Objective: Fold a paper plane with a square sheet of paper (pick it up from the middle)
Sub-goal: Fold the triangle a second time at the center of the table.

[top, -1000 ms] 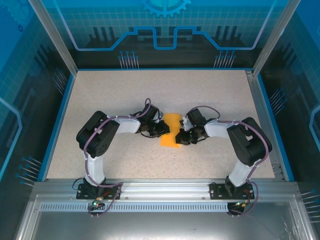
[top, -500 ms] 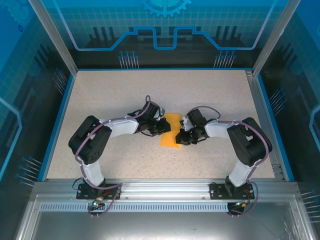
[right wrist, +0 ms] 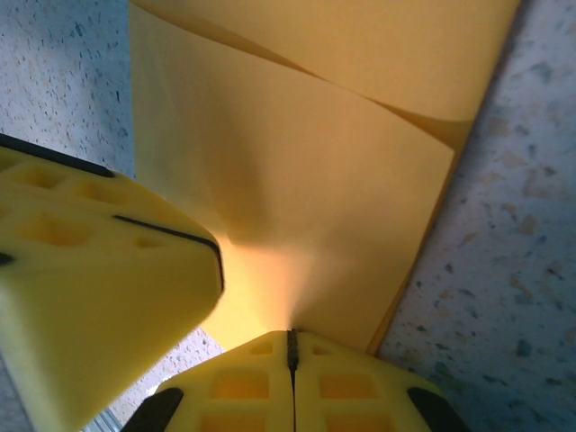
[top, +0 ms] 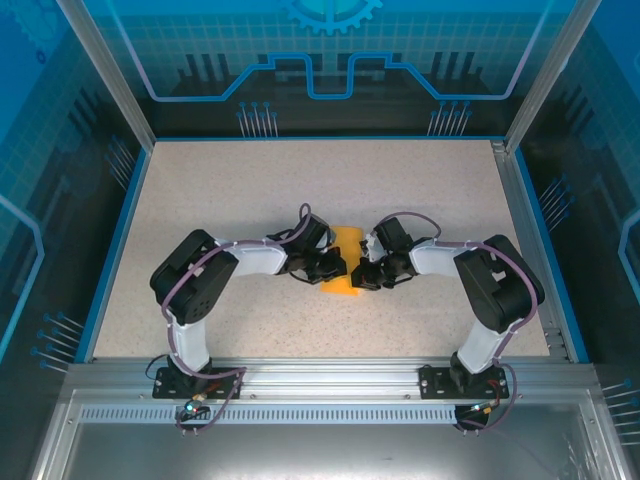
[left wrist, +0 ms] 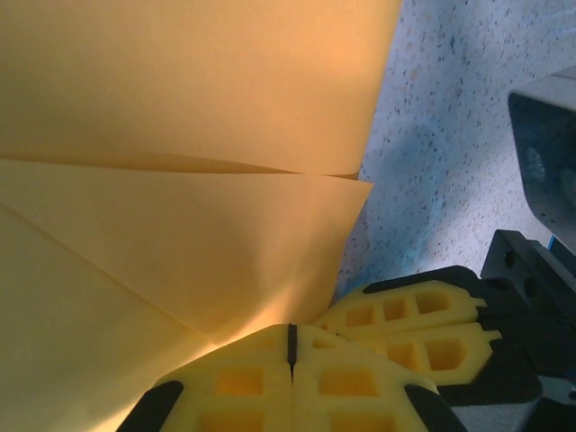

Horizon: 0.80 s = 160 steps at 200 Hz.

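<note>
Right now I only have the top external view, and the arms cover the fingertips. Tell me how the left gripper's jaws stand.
Observer: In the left wrist view, the left gripper is shut, with only a thin seam between its fingertips. The sheet of paper reaches right up to them.
Operator: Now report the right one.
Observer: In the right wrist view, the right gripper is shut too, with its tips at the sheet's edge.
Operator: Describe the sheet's surface.
Observer: It is folded in layers. One flap edge crosses it, and a diagonal crease runs below that.
</note>
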### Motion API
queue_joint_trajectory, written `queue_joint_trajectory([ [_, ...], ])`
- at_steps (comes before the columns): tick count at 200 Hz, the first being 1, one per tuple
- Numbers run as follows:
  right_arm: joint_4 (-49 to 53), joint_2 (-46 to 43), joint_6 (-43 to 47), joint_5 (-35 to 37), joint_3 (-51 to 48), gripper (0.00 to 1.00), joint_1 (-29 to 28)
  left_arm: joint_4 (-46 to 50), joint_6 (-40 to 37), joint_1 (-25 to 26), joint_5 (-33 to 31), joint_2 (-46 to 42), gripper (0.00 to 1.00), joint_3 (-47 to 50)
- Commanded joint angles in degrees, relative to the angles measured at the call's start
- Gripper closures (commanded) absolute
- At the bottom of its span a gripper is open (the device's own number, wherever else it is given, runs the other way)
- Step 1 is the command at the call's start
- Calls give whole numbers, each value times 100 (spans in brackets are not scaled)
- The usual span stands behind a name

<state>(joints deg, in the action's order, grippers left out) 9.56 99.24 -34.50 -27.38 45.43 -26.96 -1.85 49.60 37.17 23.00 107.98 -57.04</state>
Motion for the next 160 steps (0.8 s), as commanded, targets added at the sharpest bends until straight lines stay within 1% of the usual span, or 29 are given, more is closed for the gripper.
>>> queue_joint_trajectory([
  [1,406,177,66,372,-139,95,-11,-140,122,68,149,100,100,87],
  [34,402,192,49,378,-140,94,-4,-47,-22,106,87,194,100,72],
  [47,414,203,49,373,-146,94,-12,130,-113,104,-143,285,100,27],
  [83,500,210,92,425,-131,95,-9,255,-190,85,-582,421,100,26],
  [105,580,176,145,469,-122,95,-13,363,-217,36,-751,391,100,-8],
  [138,659,165,216,471,-105,95,-6,428,-385,-152,-785,346,100,-96],
  [160,663,174,231,486,-105,95,-11,383,-516,-386,-762,371,99,-129],
])
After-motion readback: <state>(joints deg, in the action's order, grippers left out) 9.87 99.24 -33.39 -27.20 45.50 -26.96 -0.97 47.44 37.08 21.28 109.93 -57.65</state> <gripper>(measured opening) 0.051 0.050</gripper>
